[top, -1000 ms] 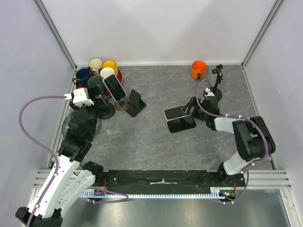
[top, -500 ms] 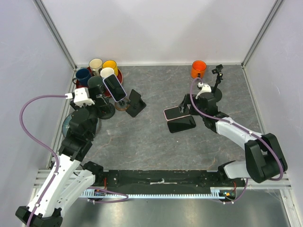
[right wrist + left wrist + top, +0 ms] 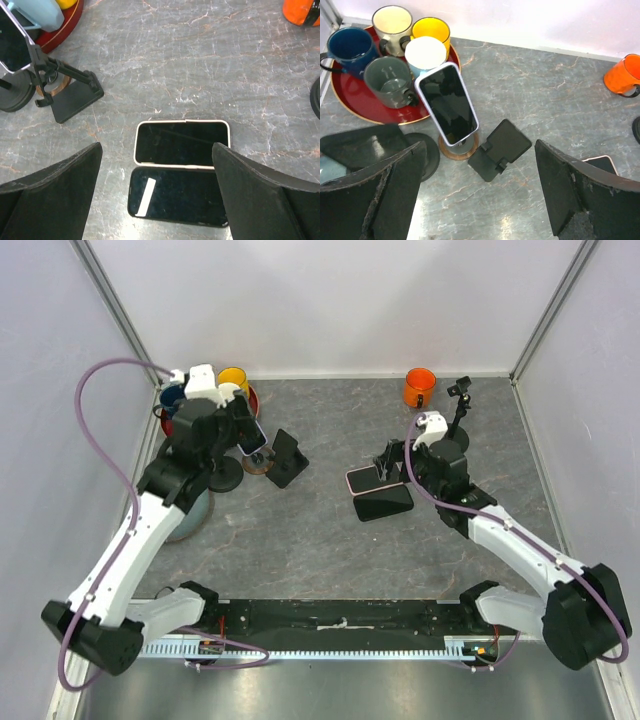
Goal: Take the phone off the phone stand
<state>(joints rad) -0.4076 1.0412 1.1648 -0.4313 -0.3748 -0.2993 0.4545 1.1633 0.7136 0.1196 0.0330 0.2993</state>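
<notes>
walls (image 3: 340, 300): plain white | tabletop (image 3: 320, 540): grey marbled | corner posts (image 3: 118, 310): aluminium | near-edge rail (image 3: 330, 650): silver | light: even

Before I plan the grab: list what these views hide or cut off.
Top view: the left arm covers most of the phone.
Left wrist: the phone hides how the stand holds it; only the stand's base shows.
Right wrist: the orange mug is cut by the top edge.

1. We are seeing a glossy black glass screen on the phone (image 3: 447, 104).
2. We are reading the round base of the phone stand (image 3: 457, 152) as matt and wood-toned.
3. We are finding the bench (image 3: 545, 100) grey, veined and stone-like.
4. We are noting shiny glazed mugs (image 3: 430, 30) on a glossy red tray (image 3: 347, 96).
</notes>
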